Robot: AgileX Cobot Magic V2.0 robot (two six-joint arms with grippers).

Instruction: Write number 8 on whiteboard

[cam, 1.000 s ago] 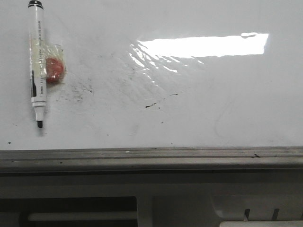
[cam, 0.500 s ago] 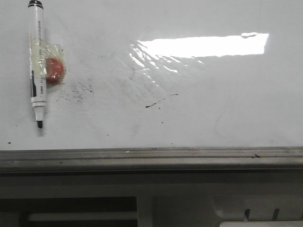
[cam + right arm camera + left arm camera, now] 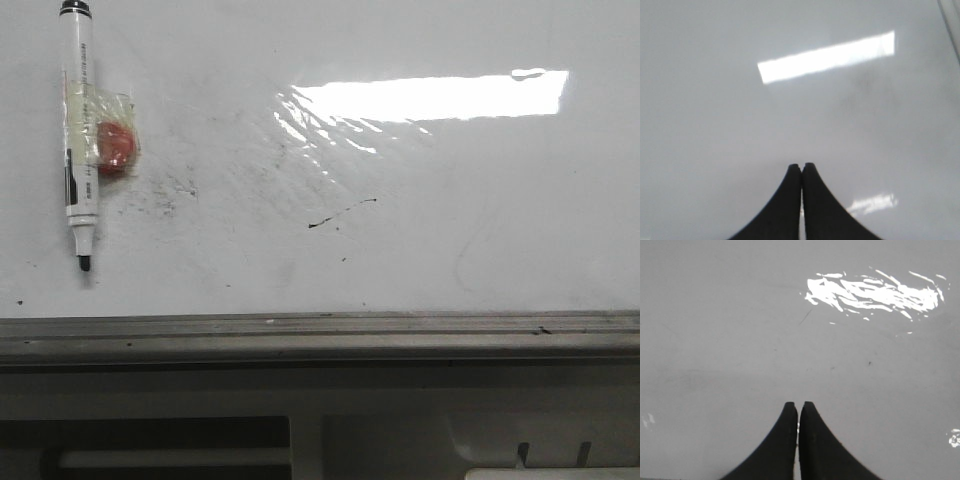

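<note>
Nothing has moved: marker (image 3: 78, 135), taped to a red blob, lies upper left on glossy whiteboard (image 3: 450, 230).
Left gripper (image 3: 798, 407) and right gripper (image 3: 802, 169): black tapered fingers closed, empty.

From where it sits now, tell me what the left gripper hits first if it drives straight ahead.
Probably just the whiteboard. The left gripper, fingers shut and empty, points at bare white surface with only faint specks and glare ahead. No marker shows in its wrist view. How steeply it angles toward the board is unclear.
</note>
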